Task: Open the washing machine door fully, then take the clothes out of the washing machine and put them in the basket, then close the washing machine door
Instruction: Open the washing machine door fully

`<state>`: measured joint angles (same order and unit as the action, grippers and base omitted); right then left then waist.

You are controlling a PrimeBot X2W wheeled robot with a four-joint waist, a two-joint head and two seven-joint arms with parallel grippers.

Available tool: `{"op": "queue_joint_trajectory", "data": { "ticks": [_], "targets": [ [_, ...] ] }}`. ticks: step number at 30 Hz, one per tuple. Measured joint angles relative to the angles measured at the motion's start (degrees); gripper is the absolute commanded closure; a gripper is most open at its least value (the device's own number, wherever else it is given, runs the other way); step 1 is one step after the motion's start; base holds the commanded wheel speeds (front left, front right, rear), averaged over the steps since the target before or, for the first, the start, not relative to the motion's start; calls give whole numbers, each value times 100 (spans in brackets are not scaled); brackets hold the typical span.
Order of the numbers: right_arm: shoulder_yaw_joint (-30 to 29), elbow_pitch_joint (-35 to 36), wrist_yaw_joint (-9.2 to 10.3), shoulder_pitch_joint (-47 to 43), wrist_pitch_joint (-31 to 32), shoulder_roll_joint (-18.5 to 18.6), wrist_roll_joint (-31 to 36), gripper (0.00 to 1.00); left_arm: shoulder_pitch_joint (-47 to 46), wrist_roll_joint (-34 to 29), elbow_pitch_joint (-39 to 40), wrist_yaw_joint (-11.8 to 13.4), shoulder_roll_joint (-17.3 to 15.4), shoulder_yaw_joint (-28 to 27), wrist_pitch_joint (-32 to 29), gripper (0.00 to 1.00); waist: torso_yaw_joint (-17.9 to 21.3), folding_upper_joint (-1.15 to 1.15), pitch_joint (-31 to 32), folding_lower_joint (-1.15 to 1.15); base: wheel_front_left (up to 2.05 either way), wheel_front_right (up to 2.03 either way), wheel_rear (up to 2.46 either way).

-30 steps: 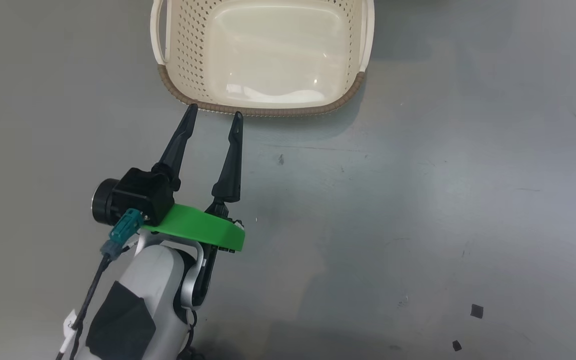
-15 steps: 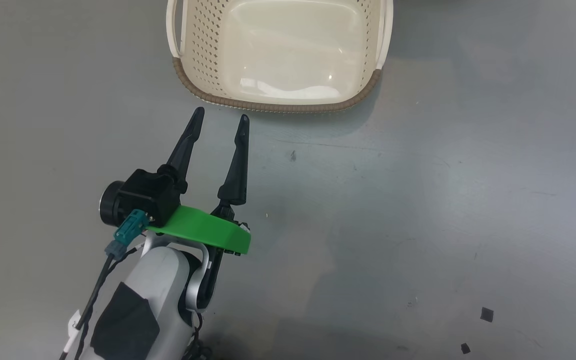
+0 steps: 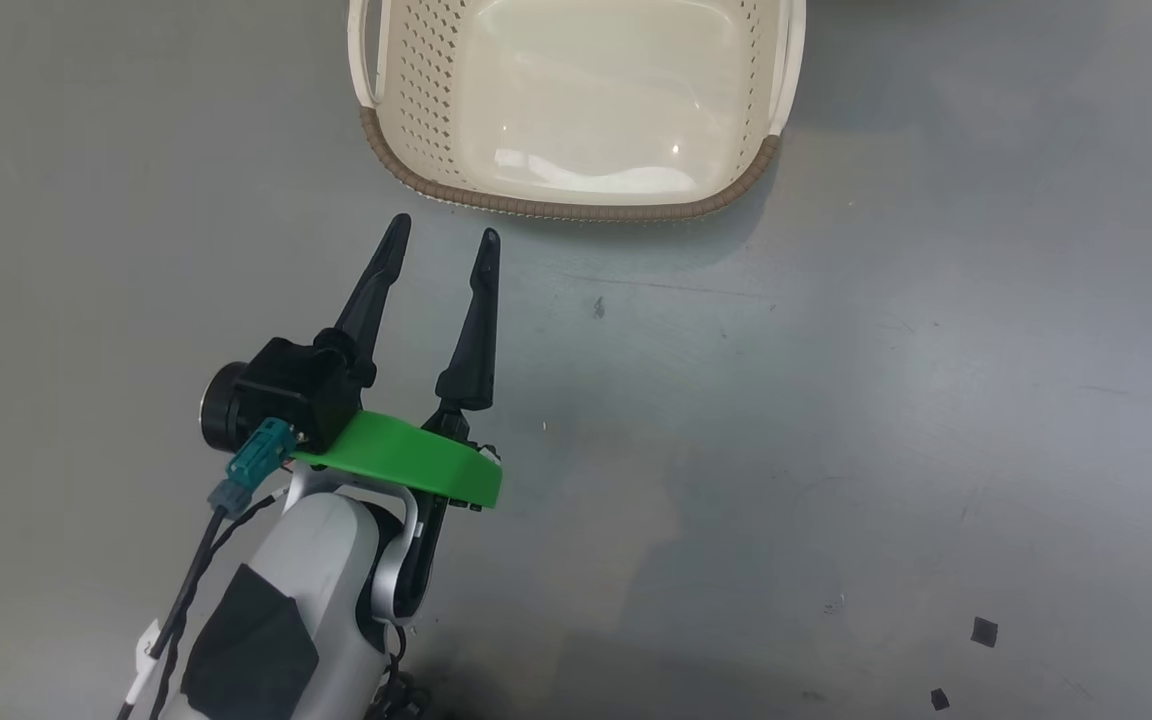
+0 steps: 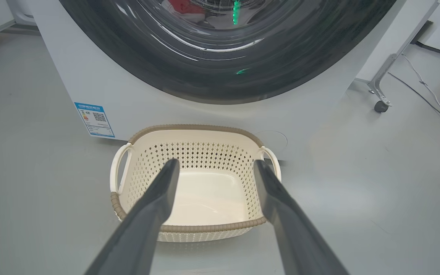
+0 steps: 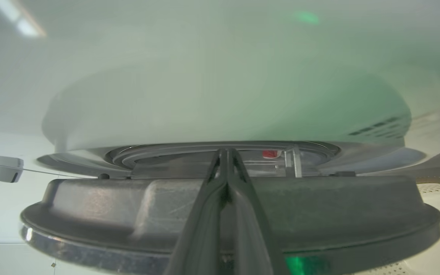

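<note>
The robot's left hand [image 3: 444, 228] hangs above the grey floor [image 3: 836, 400], its two dark fingers spread wide apart with nothing between them. The tips stop just short of the brown woven rim of the cream basket [image 3: 536, 207].

The basket stands on the floor just in front of the white washing machine [image 4: 147, 103], directly below the big round door [image 4: 212, 82], and its glossy bottom catches the light. Seen along the left hand's fingers, the basket sits framed between them. A small blue label [image 4: 94, 119] is stuck low on the machine's front, to the basket's left. A patch of the red clothes [image 4: 183, 5] shows through the door's glass at the top edge. Off to the machine's right, a metal leg on a caster [image 4: 380, 106] and a thin cable [image 4: 430, 95] rest on the floor.

The right hand [image 5: 225, 152] is up at the door, its fingers pressed tightly together and gripping nothing. They lie across the door's dark, chrome-edged rim, with the grey seal ring [image 5: 159, 154] of the drum mouth and a spot of red beyond them. That view is hazy. The door seems to stand slightly off the machine's front, but whether the fingers touch it cannot be told.
</note>
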<state>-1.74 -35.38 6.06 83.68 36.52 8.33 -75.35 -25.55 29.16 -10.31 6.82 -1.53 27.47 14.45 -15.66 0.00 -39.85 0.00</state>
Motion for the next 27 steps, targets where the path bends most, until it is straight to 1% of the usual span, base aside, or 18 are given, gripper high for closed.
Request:
{"op": "queue_joint_trajectory", "data": {
  "ticks": [15, 21, 27],
  "targets": [
    [16, -375, 14, 82, 185, 60, -3, 100, -5, 5, 2, 0, 1, -2, 0, 0, 18, 0, 44, 0, 0, 0, 0],
    [-13, -580, 7, 55, 322, 75, -132, 100, -7, 4, -36, 0, 1, -18, 0, 0, 39, 0, 131, 0, 0, 0, 0],
    [-31, -726, -90, -111, 433, 78, -210, 100, -7, 3, -73, 0, 1, -40, 0, 0, 56, 0, 281, 0, 0, 0, 0]
  ]
}}
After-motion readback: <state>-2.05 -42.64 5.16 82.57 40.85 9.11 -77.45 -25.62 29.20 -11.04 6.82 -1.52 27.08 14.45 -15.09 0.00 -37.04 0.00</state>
